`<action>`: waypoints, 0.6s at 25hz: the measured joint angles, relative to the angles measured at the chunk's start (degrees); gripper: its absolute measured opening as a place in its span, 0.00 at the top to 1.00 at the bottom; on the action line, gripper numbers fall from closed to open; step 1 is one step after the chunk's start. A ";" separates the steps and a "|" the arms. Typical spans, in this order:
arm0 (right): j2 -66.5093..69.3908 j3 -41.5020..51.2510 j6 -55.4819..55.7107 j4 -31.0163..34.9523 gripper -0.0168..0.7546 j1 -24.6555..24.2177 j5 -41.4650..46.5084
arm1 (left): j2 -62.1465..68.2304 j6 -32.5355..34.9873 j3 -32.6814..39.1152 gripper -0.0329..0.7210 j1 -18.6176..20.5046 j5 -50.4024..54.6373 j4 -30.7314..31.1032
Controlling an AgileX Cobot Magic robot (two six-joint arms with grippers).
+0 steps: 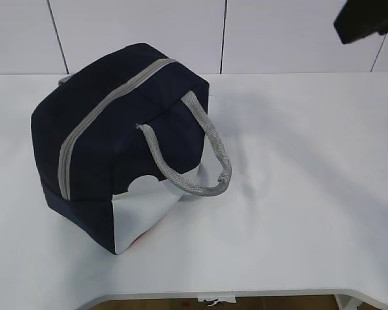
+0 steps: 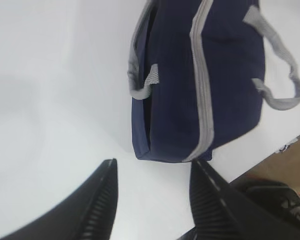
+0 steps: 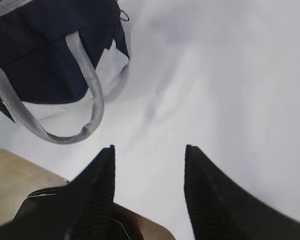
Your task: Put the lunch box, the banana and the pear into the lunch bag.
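The navy-blue lunch bag [image 1: 123, 142] stands on the white table [image 1: 297, 194], left of centre, with its grey zipper shut along the top and a grey handle [image 1: 207, 161] hanging toward the front. It also shows in the left wrist view [image 2: 200, 80] and the right wrist view [image 3: 45, 45]. My left gripper [image 2: 152, 167] is open and empty, above the table just short of the bag's end. My right gripper [image 3: 149, 150] is open and empty, above bare table to the right of the bag. The lunch box, the banana and the pear are out of view.
A dark part of the right arm [image 1: 368, 19] shows at the top right of the exterior view. The table's front edge [image 1: 246, 294] runs along the bottom. A white panelled wall [image 1: 181, 32] stands behind the table.
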 joint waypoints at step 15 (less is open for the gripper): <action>-29.79 21.22 -0.13 0.42 0.51 0.00 0.26 | -38.24 0.00 15.12 0.48 0.00 0.77 -0.11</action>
